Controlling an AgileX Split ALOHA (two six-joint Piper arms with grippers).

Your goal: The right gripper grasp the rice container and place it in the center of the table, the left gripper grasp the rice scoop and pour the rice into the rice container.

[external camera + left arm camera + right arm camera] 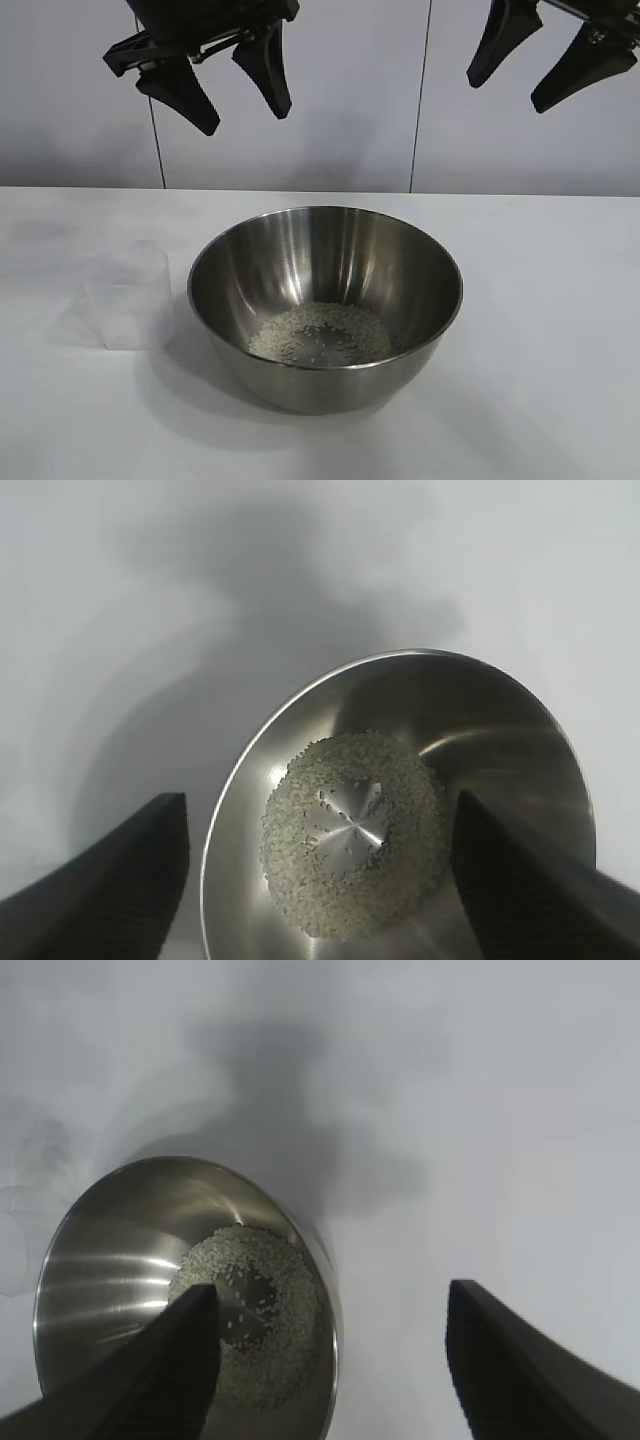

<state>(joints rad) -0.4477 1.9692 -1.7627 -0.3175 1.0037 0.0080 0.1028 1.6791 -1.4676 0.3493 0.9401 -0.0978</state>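
Rice in the bowl, both claws up and empty.

From the bowl (325,300) at table (560,300) centre: the scoop (125,295) stands at nine o'clock, just beside, looking emptied. Left gripper (228,90) hangs at eleven, wide open, holding nothing. Rice (320,333) rings the bowl's bottom. Right gripper (545,70) hangs at one, open, empty. Placing and pouring look done; I judge nothing is left.

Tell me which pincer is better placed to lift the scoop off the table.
Left. The left pincer hangs open nearer the rice scoop, which stands left of the rice container; the right pincer is across it.
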